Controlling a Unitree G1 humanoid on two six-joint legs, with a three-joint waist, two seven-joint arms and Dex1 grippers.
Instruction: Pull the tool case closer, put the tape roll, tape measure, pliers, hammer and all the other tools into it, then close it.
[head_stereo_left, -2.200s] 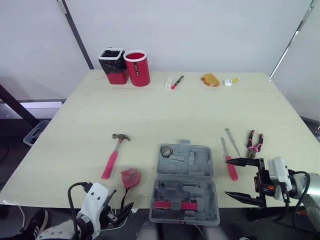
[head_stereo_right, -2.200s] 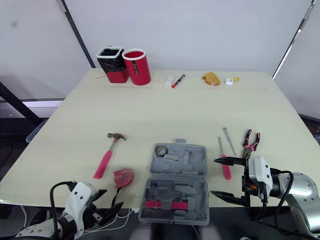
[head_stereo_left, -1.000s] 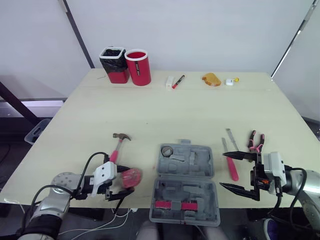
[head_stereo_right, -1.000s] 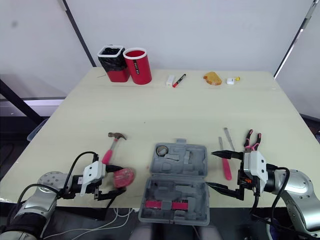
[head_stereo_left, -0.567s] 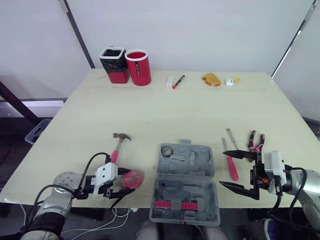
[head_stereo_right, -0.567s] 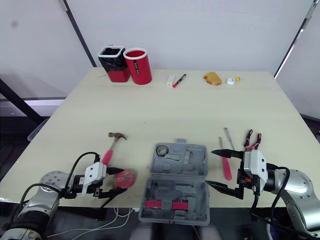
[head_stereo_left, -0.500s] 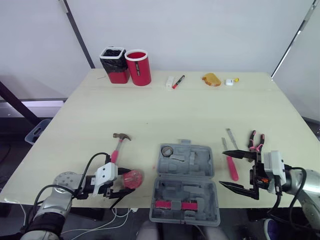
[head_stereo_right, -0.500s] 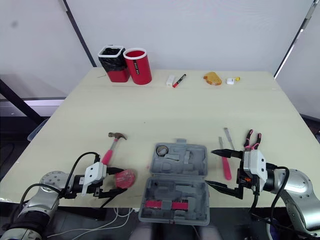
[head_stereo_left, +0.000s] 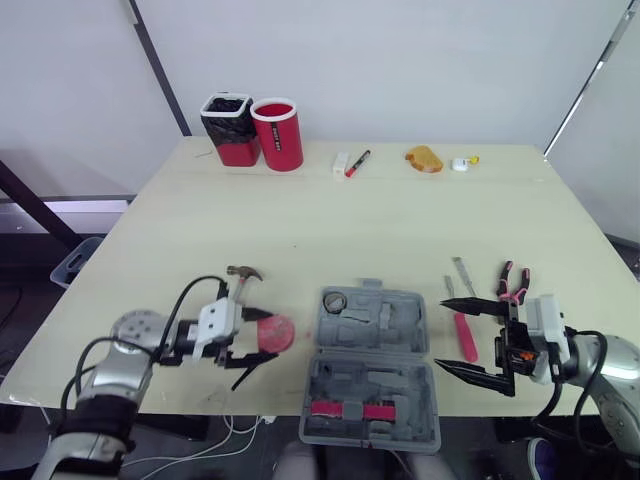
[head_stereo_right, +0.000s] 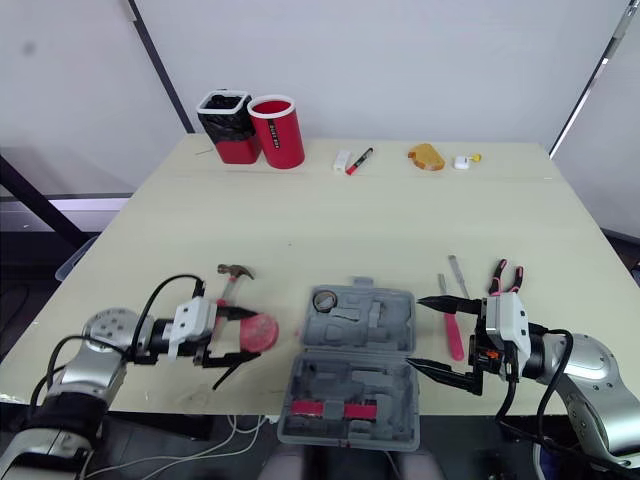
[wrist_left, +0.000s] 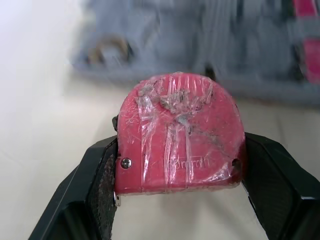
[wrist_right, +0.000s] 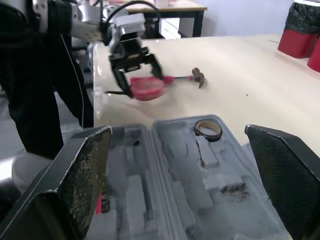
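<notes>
Pale table (head_stereo_left: 400, 220) with open grey tool case (head_stereo_left: 370, 370), hammer (head_stereo_left: 241, 273), pliers (head_stereo_left: 513, 283), pink-handled screwdriver (head_stereo_left: 465, 336), far-off red cup (head_stereo_left: 281, 135)

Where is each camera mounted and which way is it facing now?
Eye views: on the head, facing forward and down over the table; both arms show, left pincer shut on the tape measure, right pincer open beside the tool case.
Left wrist view: on that wrist, looking along its fingers past the tape measure toward the tool case.
Right wrist view: on that wrist, looking between its own fingers across the open tool case toward the left pincer.
Shared: all show the tool case and tape measure.
</notes>
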